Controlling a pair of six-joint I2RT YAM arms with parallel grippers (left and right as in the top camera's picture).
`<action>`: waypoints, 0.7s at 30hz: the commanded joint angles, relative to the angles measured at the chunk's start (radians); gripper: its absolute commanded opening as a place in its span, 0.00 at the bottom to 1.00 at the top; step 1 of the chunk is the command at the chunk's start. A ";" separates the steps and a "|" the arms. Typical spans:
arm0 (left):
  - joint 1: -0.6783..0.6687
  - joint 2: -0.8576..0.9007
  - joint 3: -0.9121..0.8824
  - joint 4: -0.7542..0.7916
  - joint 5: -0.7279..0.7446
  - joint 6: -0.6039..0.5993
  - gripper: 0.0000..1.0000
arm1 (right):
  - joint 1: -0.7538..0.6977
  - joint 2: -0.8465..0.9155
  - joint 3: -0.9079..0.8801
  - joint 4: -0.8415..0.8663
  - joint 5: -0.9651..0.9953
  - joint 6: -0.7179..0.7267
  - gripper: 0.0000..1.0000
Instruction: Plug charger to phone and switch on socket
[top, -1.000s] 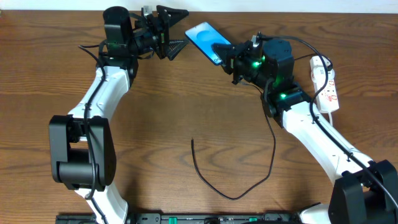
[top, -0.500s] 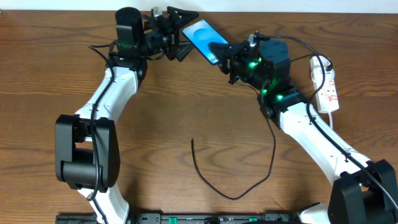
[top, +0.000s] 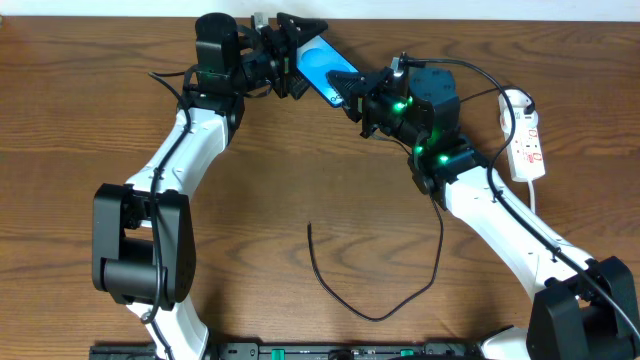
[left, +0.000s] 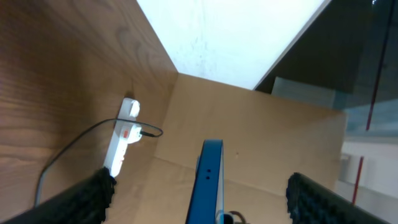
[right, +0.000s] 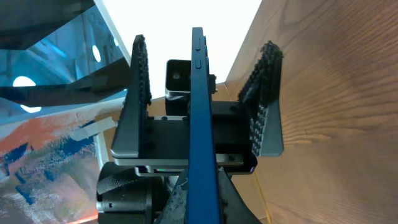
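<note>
A: Where is the phone (top: 320, 66) found, and how is it laid?

B: It is seen at the twelve o'clock side of the tabletop (top: 80, 120), screen up, and appears to be held off the wood. In the overhead view its long axis is run from about half past ten to about half past four.

A: By what is it held?

B: The half-past-four end is clamped by the right fingers (top: 347, 79), which are closed on it. The half-past-ten end is straddled by the left fingers (right: 140, 93). These are spread wide, one on each side, and a gap is seen on both sides, so no contact is shown.

A: On which relation is the coming move turned?

B: The phone is centred between the left fingers, with its length slanting across their line of reach. It is judged that only a closing is needed for that end to be taken.

A: And the other things?

B: The charger (top: 375, 305) is laid loose towards six o'clock of the phone, well apart and gripped by nothing. The socket (top: 525, 135) is placed at about four o'clock, beyond the right arm, which is judged the nearer. Which end of the phone carries the port cannot be told.
</note>
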 joint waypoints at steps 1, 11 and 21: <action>0.000 -0.031 0.018 0.008 -0.006 -0.006 0.81 | 0.013 -0.003 0.023 0.014 0.005 0.005 0.01; 0.000 -0.031 0.018 0.008 -0.006 -0.006 0.58 | 0.013 -0.003 0.023 0.014 0.008 0.005 0.01; 0.000 -0.031 0.018 0.008 -0.006 -0.006 0.31 | 0.013 -0.003 0.023 0.014 0.008 0.005 0.01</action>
